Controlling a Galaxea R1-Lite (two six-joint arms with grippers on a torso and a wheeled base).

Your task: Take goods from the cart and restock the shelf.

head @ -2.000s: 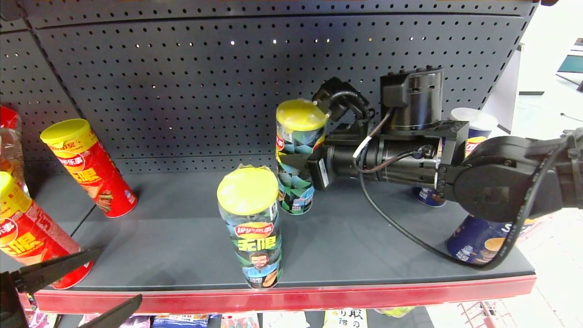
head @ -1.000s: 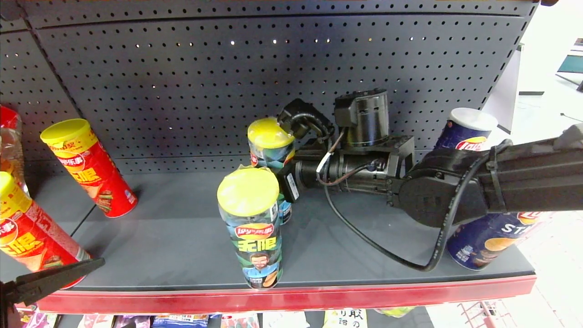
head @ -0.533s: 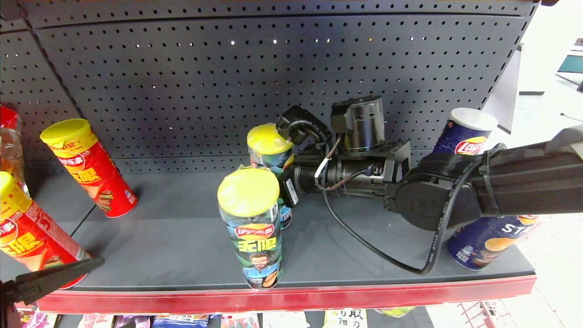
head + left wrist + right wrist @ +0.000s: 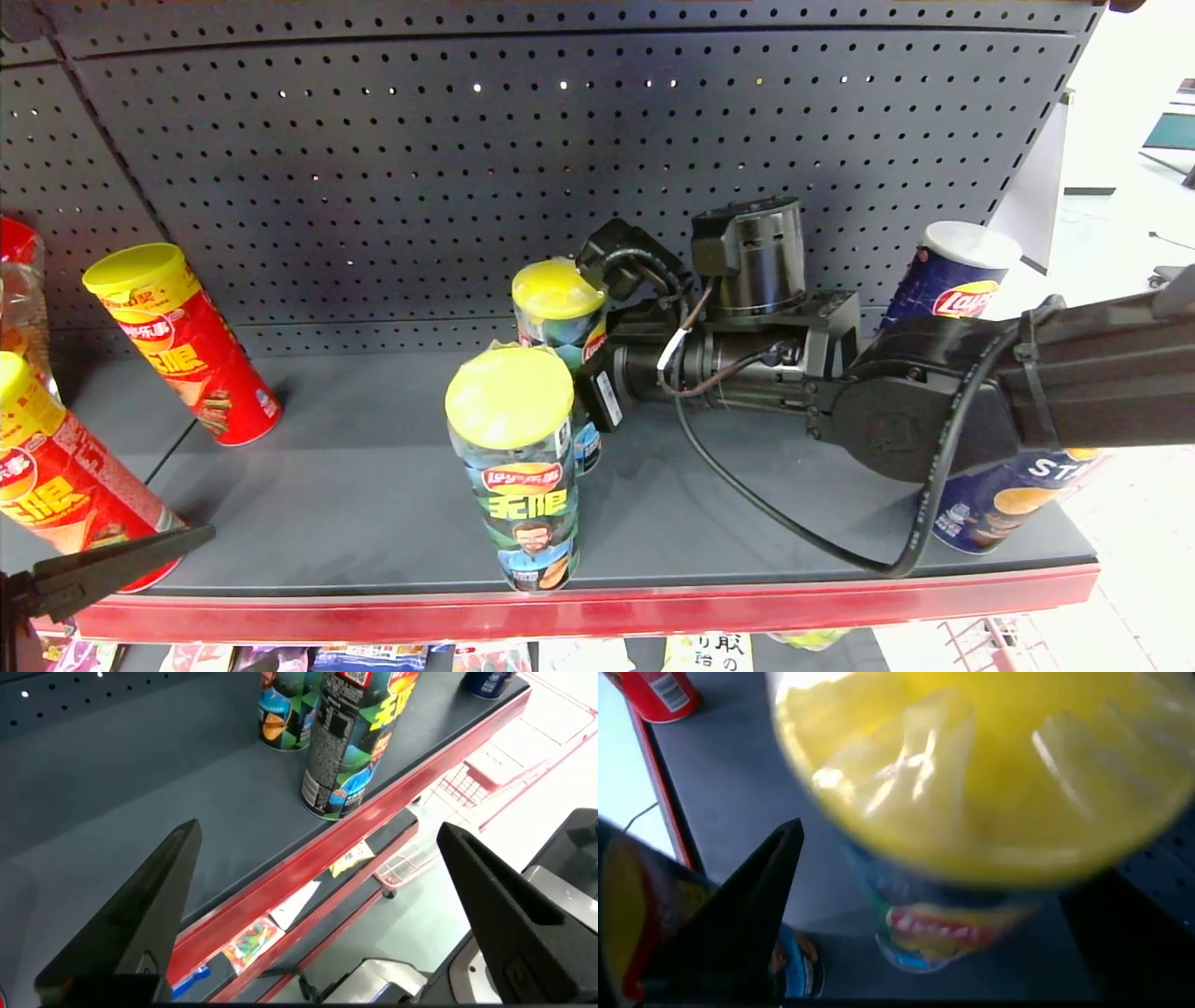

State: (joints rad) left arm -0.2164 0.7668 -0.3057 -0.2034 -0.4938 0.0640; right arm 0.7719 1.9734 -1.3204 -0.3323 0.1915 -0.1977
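Standing upright on the shelf [image 4: 373, 504], far can [image 4: 558, 313]: green print, yellow lid. It sits mid-shelf, just behind the near can [image 4: 516, 467] of the same kind, which stands at the front edge. Its base is partly hidden by the near can.

Right gripper [image 4: 577, 369] comes in from the right and straddles the far can below its lid. In the right wrist view a strip of shelf shows between one finger [image 4: 738, 915] and the can's side, so the jaws read as released, not pinching.

Left gripper [image 4: 318, 831] hangs at the near left, just off the shelf's red front lip. Jaws spread wide, nothing between them.

Left end of shelf: far red can [image 4: 182, 341] and near red can [image 4: 65, 485], both yellow-lidded.
Right end: far blue can [image 4: 952, 271] and near blue can [image 4: 999, 504], partly behind the right arm.

Grey pegboard [image 4: 467, 168] backs the shelf. Pink wire cart [image 4: 486, 770] sits below, on the near right.
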